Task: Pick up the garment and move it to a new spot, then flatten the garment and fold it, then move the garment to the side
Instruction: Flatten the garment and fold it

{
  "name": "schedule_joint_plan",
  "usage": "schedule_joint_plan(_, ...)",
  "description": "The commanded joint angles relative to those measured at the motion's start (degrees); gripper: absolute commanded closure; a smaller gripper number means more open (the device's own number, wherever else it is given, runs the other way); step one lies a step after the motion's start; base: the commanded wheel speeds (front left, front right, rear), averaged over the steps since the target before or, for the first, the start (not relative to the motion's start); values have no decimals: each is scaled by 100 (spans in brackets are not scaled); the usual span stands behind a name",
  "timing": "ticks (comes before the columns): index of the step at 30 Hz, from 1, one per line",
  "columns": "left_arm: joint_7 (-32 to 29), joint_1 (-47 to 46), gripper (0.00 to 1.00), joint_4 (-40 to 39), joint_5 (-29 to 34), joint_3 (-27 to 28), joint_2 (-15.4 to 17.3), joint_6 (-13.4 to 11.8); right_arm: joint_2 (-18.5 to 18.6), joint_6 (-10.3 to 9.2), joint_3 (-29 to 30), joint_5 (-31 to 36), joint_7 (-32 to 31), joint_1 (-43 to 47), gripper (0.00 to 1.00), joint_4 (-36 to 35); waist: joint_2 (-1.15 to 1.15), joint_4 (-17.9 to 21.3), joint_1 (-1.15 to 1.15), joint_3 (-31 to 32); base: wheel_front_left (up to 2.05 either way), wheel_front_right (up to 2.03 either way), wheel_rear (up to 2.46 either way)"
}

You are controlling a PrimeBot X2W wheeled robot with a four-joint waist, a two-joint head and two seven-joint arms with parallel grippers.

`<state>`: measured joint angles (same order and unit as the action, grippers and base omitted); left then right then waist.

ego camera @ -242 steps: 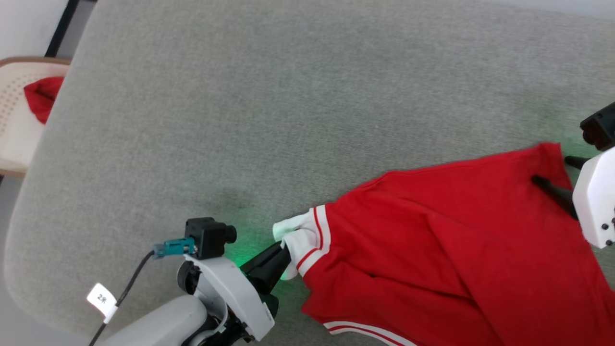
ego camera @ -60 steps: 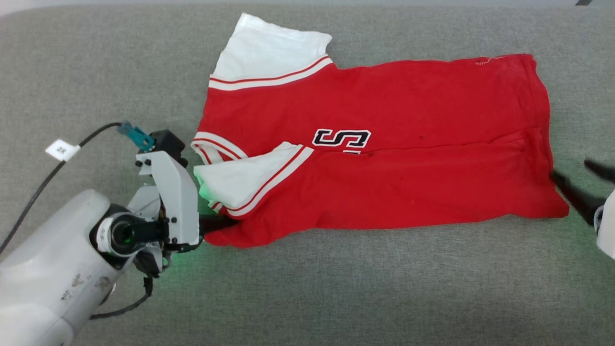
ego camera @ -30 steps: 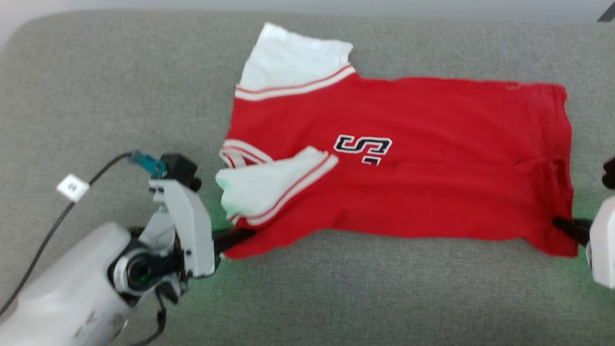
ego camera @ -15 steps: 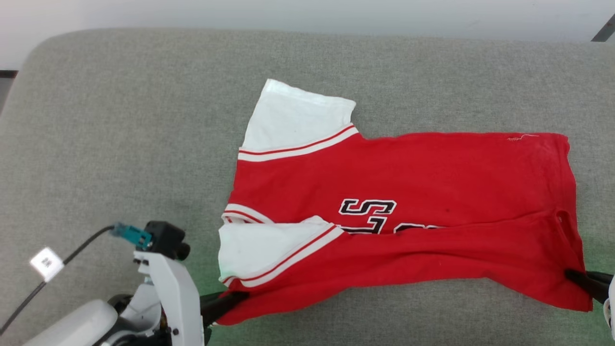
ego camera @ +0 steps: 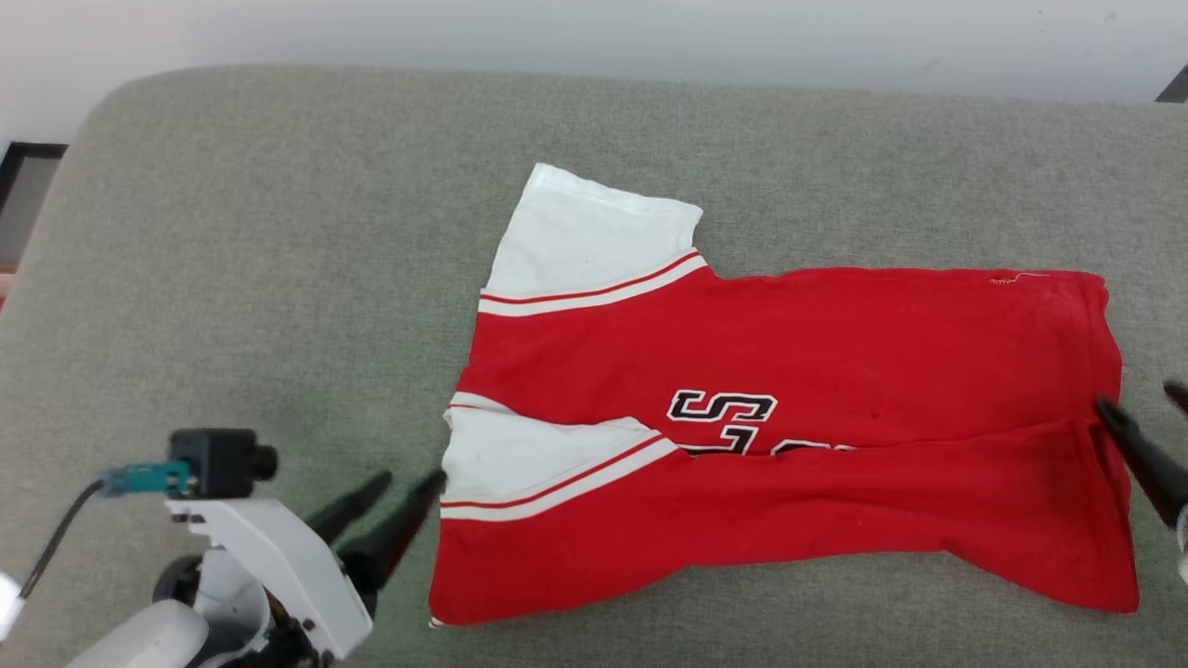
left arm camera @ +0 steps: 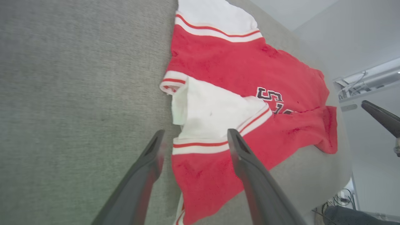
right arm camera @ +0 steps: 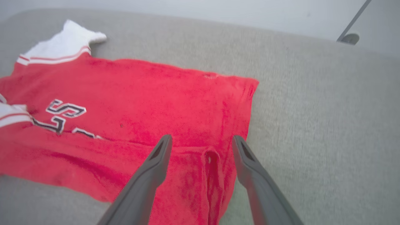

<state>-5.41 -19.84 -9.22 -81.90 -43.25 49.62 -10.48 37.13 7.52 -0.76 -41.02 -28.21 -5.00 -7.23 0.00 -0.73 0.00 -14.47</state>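
Garment released after first fold

It lies doubled lengthwise on the grey padded surface. Left pincer, beside its sleeve end, and right pincer, at its hem, have just let go: jaws wide, empty. Further folding and moving aside remain.

Red garment lies flat, seemingly folded.
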Motion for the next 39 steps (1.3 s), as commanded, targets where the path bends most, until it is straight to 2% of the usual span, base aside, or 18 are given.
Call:
schedule_joint_plan(1, 279, 65, 0, 117, 146, 80, -94, -64, -159, -7, 35, 193, 357, -160, 0, -23, 0, -15, 0, 10, 0, 0, 0)
schedule_joint_plan(7, 1082, -382, 0, 800, 914, 196, -303, -88, -941, -7, 89, 737, 1758, -583, 0, 181, 0, 92, 0, -88, 0, 0, 0)
schedule_joint_plan(12, 1320, -1275, 0, 1486, 1293, 390, -508, 138, -1528, -7, 310, 1087, 2707, -905, 0, 317, 0, 363, 0, -343, 0, 0, 0)
schedule_joint_plan(16, 1133, -2227, 0, 2097, 1637, 348, -622, 414, -1781, -7, 373, 1279, 3127, -1008, 0, 316, 0, 646, 0, -575, 0, 0, 0)
schedule_joint_plan(20, 641, -3150, 0, 2882, 1846, 192, -738, 781, -1944, -7, 388, 1334, 3263, -952, 0, 236, 0, 923, 0, -786, 0, 0, 0)
schedule_joint_plan(24, -99, -3915, 0, 3741, 2006, -68, -798, 1175, -2091, -7, 414, 1361, 3310, -896, 0, 139, 0, 1198, 0, -959, 0, 0, 0)
schedule_joint_plan(28, -909, -4461, 0, 4492, 1858, -249, -947, 1517, -2177, -7, 363, 1371, 3267, -854, 0, 82, 0, 1406, 0, -1115, 0, 0, 0)
schedule_joint_plan(35, -2731, -5033, 0, 5383, 1507, -616, -1096, 1720, -2211, -7, 309, 1293, 3273, -951, 0, 83, 0, 1656, 0, -1342, 0, 0, 0)
schedule_joint_plan(39, -3180, -5289, 0, 5624, 1397, -649, -1229, 1756, -2180, -7, 262, 1267, 3268, -995, 0, 73, 0, 1737, 0, -1508, 0, 0, 0)
